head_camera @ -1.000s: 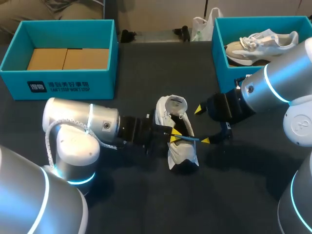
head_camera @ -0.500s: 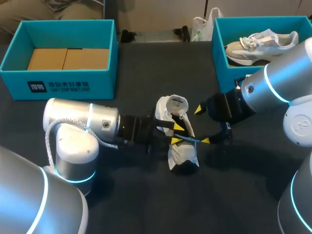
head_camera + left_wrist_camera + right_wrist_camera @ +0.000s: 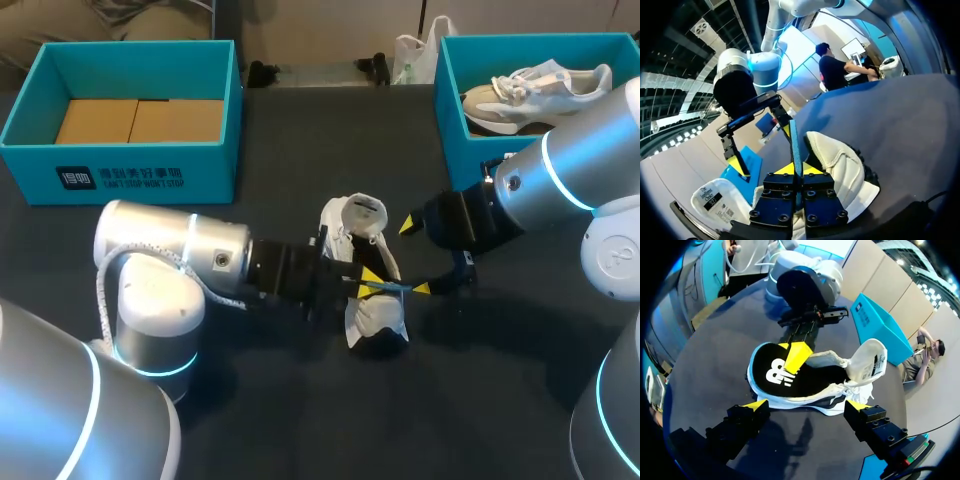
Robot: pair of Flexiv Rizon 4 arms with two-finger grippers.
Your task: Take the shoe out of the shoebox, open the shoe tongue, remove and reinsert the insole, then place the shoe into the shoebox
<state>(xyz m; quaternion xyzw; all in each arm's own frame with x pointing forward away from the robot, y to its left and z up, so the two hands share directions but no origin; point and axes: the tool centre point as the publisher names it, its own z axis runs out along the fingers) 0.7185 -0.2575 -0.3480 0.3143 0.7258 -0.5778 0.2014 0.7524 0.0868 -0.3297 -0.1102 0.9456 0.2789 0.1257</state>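
Our left shoebox (image 3: 35, 130) holding brown cardboard (image 3: 140, 120), right shoebox (image 3: 450, 135) holding a second sneaker (image 3: 535, 85), the shoe (image 3: 372, 316) on the table (image 3: 280, 420) between our arms, left gripper (image 3: 365, 283) pinching its insole (image 3: 790, 377), right gripper (image 3: 416, 258) spread wide just beside the shoe

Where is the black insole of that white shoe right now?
The black insole lies mid-table over the white shoe, pinched in the left claw, with the open right claw just right of it in the head view.

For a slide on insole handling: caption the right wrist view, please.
Left gripper pinches the black insole at the white shoe; right gripper stands open beside it.
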